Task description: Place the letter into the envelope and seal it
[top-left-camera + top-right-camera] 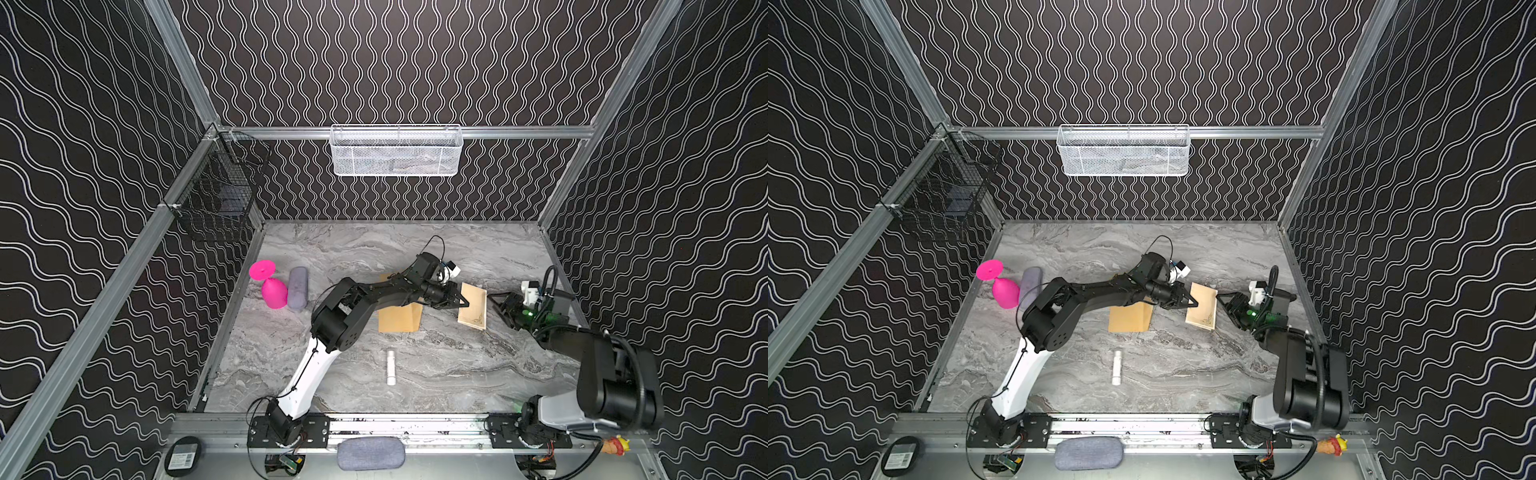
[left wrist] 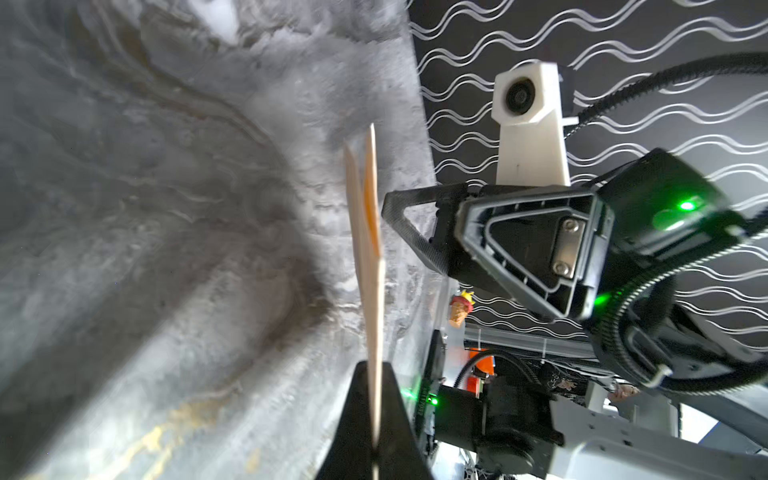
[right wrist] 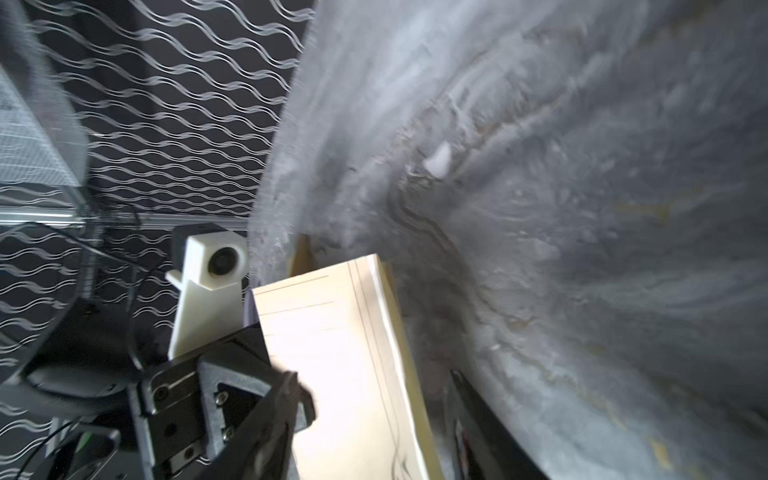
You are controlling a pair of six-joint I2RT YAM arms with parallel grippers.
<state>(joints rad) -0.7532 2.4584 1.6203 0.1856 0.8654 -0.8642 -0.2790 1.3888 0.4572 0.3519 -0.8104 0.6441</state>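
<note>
I've got the left gripper (image 1: 462,303) clamped on the letter (image 1: 474,307), sheet running 12-to-6, envelope (image 1: 399,320) flat at its 9 o'clock, right gripper (image 1: 500,309) gaping at 3.

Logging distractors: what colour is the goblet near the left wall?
The goblet is hot pink; clearest in both top views.

Enclosure walls (image 1: 374,62) on the three visible sides carry a black covering with a white wavy-line pattern, framed by aluminium rails (image 1: 519,132) at the corners and at mid-height. The desk (image 1: 457,374) has a grey marble-look surface, lit from above, with soft shadows. A white mesh basket (image 1: 395,160) hangs from the back rail above the desk's far edge; a black wire basket (image 1: 216,199) hangs from the left rail near the far left corner
</note>
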